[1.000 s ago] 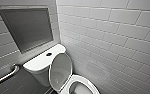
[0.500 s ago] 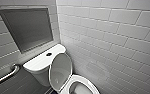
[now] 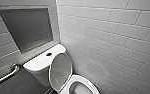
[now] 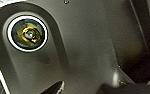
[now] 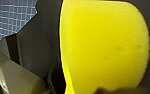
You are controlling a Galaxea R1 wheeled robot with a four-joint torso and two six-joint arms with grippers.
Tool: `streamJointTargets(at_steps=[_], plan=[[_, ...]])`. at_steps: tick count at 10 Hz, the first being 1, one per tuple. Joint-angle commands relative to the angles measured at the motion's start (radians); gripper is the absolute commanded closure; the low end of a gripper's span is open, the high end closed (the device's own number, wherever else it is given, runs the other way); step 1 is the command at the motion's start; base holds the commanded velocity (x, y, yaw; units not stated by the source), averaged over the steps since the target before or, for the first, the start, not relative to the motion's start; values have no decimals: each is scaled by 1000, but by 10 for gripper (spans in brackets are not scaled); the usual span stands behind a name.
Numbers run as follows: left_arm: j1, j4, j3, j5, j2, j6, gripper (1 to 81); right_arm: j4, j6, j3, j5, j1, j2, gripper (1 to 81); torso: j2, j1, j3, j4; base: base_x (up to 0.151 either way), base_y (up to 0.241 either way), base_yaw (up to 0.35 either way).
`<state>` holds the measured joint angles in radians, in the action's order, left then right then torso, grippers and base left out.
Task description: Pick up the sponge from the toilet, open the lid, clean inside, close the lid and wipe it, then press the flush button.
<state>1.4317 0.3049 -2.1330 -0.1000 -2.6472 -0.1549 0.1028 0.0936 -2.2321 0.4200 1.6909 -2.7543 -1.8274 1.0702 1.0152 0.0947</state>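
Note:
The white toilet [image 3: 40, 65] stands in the tiled corner in the head view. Its lid [image 3: 61, 70] is raised and leans back against the tank, greyish underside facing forward. Below it, the oval seat and bowl [image 3: 84, 85] lie open at the picture's lower edge. The round dark flush button [image 3: 49, 54] sits in the middle of the flat tank top. In the right wrist view the yellow sponge [image 5: 103, 47] looms very close, and my right gripper [image 5: 106, 86] is shut on it. My left gripper stands open, holding nothing.
A metal grab bar [image 3: 6, 75] runs along the wall left of the tank. Above the tank is a dark framed panel [image 3: 26, 27]. White tiled wall [image 3: 111, 37] closes the right side. The left wrist view faces my own dark casing with a round lens [image 4: 28, 33].

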Motion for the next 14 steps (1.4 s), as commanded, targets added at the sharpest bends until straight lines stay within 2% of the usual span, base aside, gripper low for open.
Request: streamJointTargets(at_steps=[1,3,4,6,8,10,12,14], plan=[[-17,36,-12,-63,-10,21,10,-21,3,13,-58,5,19,811,99,-63,0,0,0,0,0],[-17,36,-27,-64,-14,21,10,-21,6,23,-58,-1,26,811,152,-98,0,0,0,0,0],[-17,36,-27,-64,-14,21,10,-21,8,43,-58,-6,42,811,87,-56,0,0,0,0,0],[-7,34,-25,-67,-18,22,10,-20,11,117,-58,-29,118,811,112,-72,0,0,0,0,0],[28,42,-27,-61,-31,23,10,-8,35,212,-58,-74,204,811,117,-77,0,0,0,0,0],[71,43,-35,-61,-45,23,10,-8,86,332,-60,-140,299,811,117,-77,0,0,0,0,0],[103,42,-97,-55,-80,29,10,-6,121,449,-58,-206,394,811,117,-77,0,0,0,0,0],[128,40,-101,-3,-90,29,10,-6,126,543,-60,-257,466,811,117,-77,0,0,0,0,0]])
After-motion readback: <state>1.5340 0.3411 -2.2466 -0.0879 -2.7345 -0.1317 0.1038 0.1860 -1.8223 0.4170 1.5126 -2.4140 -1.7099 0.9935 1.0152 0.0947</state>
